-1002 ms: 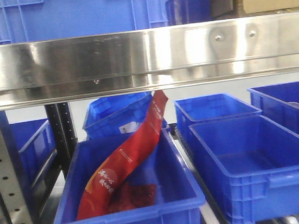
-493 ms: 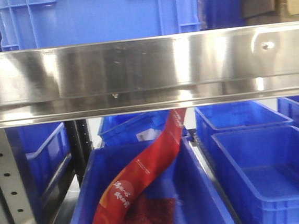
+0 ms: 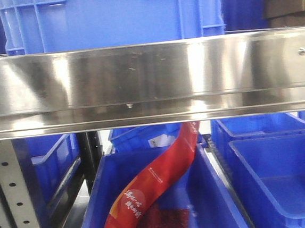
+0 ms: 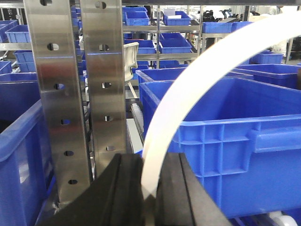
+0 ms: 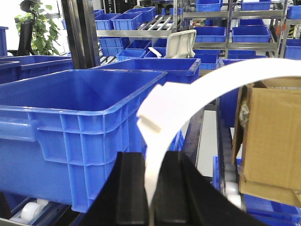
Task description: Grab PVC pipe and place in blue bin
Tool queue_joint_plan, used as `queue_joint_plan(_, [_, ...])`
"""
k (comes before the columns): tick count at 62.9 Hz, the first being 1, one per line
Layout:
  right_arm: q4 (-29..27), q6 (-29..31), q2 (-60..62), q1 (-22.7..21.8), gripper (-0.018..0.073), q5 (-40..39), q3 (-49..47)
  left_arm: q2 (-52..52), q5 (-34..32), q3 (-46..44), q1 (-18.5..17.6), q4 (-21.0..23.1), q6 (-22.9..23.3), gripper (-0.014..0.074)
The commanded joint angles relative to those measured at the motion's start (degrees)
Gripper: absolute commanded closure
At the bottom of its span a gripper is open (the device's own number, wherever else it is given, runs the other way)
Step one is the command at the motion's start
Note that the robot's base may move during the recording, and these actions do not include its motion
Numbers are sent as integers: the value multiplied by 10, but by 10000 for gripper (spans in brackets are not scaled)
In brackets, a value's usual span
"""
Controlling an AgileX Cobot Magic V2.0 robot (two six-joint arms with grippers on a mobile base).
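Observation:
The PVC pipe (image 4: 162, 122) is a white, bent strip. In the left wrist view it rises out of my left gripper (image 4: 149, 162), which is shut on it, and arcs up to the right over a large blue bin (image 4: 221, 141). In the right wrist view a white pipe (image 5: 225, 75) with a clip-like joint curves up and right from my right gripper (image 5: 153, 162), also shut on it, beside an empty blue bin (image 5: 70, 127). Neither gripper nor the pipe shows in the front view.
A steel shelf beam (image 3: 150, 82) spans the front view, with a blue bin (image 3: 119, 157) holding a red bag (image 3: 157, 172) below it and an empty bin (image 3: 287, 187) to the right. Perforated steel uprights (image 4: 70, 94) stand left of my left gripper. A cardboard box (image 5: 273, 136) sits right of my right gripper.
The front view has shifted: the shelf beam sits lower in the frame, and the bins below have slid right and look larger.

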State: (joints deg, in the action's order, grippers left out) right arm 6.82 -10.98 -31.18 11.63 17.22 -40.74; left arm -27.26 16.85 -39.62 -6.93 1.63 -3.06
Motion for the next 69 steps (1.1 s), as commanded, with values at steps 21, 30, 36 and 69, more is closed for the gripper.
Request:
queue_joint_plan(21, [6, 2, 1, 0, 728, -14, 2, 0, -16, 0, -1, 1, 1, 707])
queue_joint_plan(30, [6, 2, 1, 0, 728, -14, 2, 0, -16, 0, -1, 1, 1, 707])
queue_joint_plan(36, [6, 2, 1, 0, 728, -14, 2, 0, -16, 0, -1, 1, 1, 707])
queue_joint_plan(69, [6, 2, 4, 0, 728, -166, 2, 0, -21, 0, -1, 1, 1, 707])
